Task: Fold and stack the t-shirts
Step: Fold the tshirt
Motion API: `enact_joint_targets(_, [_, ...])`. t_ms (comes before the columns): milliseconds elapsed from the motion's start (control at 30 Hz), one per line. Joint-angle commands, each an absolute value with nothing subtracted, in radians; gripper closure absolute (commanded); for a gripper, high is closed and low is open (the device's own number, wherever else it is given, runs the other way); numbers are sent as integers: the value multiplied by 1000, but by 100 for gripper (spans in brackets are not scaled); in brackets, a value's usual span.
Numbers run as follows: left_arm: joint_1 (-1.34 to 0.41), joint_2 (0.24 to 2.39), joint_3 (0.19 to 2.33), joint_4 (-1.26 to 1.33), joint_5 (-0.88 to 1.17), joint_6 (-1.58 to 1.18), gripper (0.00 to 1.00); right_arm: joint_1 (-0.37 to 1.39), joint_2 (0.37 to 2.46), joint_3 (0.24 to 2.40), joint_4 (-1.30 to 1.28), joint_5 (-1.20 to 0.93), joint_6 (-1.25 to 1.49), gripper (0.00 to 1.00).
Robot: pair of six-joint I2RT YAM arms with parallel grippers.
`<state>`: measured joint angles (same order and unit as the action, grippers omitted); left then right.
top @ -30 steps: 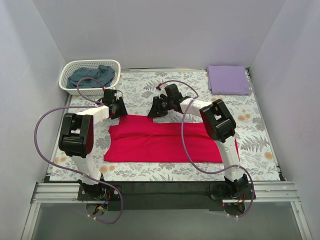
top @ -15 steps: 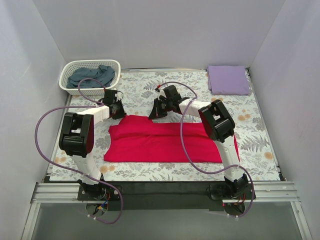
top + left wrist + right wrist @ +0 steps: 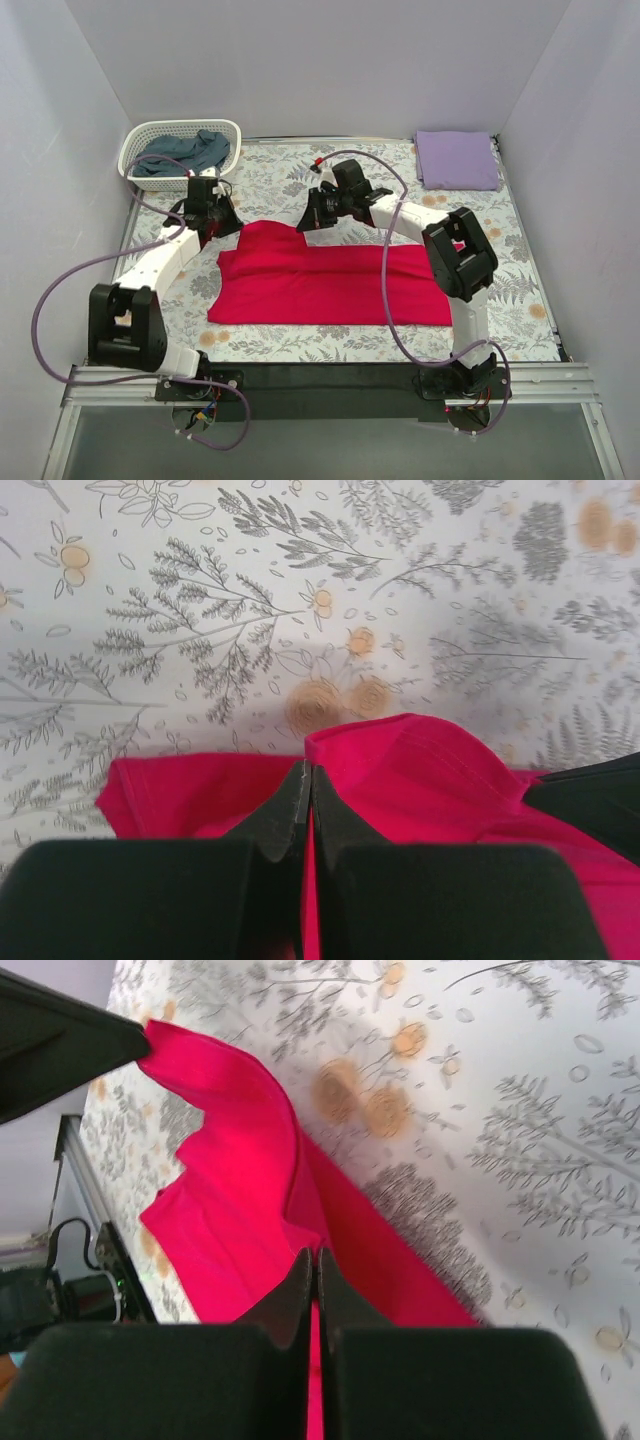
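Standing by the rig, the white basket [image 3: 186, 124] in the far left corner of the floral-covered worktop [image 3: 510, 260] is the handiest marker. A slate blue-grey t-shirt [image 3: 190, 150] lies crumpled inside it. Along the same far edge, well off to the basket's right, a pale lavender t-shirt [image 3: 457, 158] sits folded into a neat square. The crimson red t-shirt [image 3: 330, 280] is spread as a long band on the worktop, nearer the arm bases than the basket and to its right. The left gripper [image 3: 222, 228] sits just in front of the basket at the red cloth's far left corner. From its wrist, its fingers [image 3: 285, 815] are pressed together with a fold of red cloth [image 3: 420, 770] pinched between them. The right gripper [image 3: 303, 225] is further right of the basket, on the same far edge, and its fingers [image 3: 290, 1295] are likewise closed tight on red cloth [image 3: 240, 1190]. Between the two grips the edge stands up off the worktop in a small hump
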<state>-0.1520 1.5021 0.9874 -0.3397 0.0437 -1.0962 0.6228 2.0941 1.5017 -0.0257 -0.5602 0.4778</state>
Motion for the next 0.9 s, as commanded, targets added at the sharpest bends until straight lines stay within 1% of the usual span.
enact_joint_targets(0, [-155, 1356, 939, -463, 78, -1175, 100, 637, 1988, 1427, -20, -600, 446, 99])
enact_joint_targets(233, [-155, 1116, 789, -581, 205, -1311, 100, 672, 1879, 1250, -21, -617, 413, 99])
enact_joint_targets(400, [-155, 947, 729, -689, 195, -1376, 100, 703, 1835, 1177, -23, -635, 393, 99])
enact_joint_targets(533, [-155, 870, 703, -746, 146, -1431, 100, 744, 1827, 1149, -28, -638, 379, 99])
enact_joint_targets(867, [-155, 782, 629, -810, 152, -1523, 100, 792, 1839, 1121, -52, -638, 347, 99])
